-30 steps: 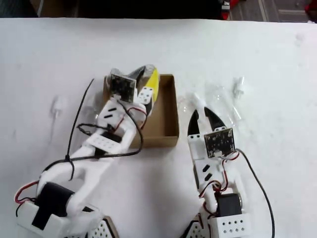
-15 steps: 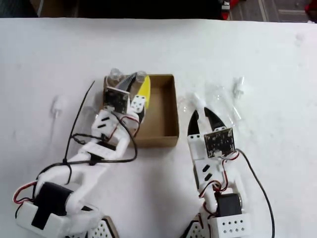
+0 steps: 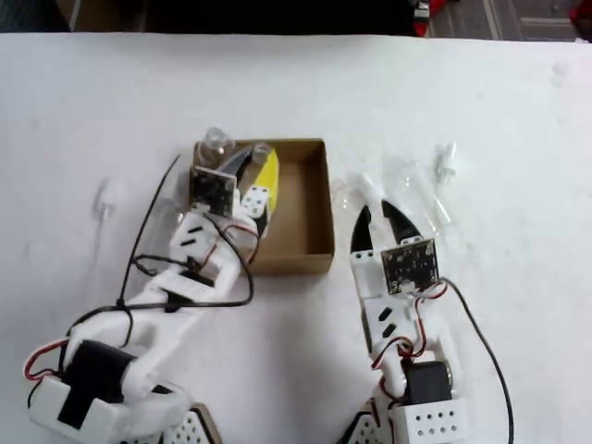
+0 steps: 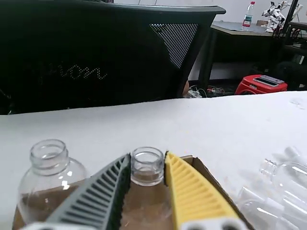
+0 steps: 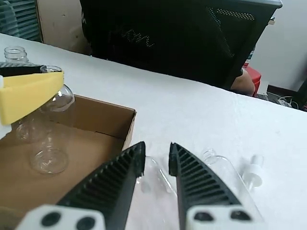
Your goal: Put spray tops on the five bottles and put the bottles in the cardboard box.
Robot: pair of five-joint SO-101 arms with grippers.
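Brown cardboard box [image 3: 298, 262], clear bottle [image 4: 146, 166], white table [image 3: 370, 92].

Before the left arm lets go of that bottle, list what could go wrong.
1. The bottle in the left gripper has an open neck and no spray top, yet it stands in the cardboard box. It may get packed unfinished.
2. A second uncapped bottle stands close beside the grey finger. Opening could tip it.
3. The clear bottles under the open right gripper lie on their sides and may roll.
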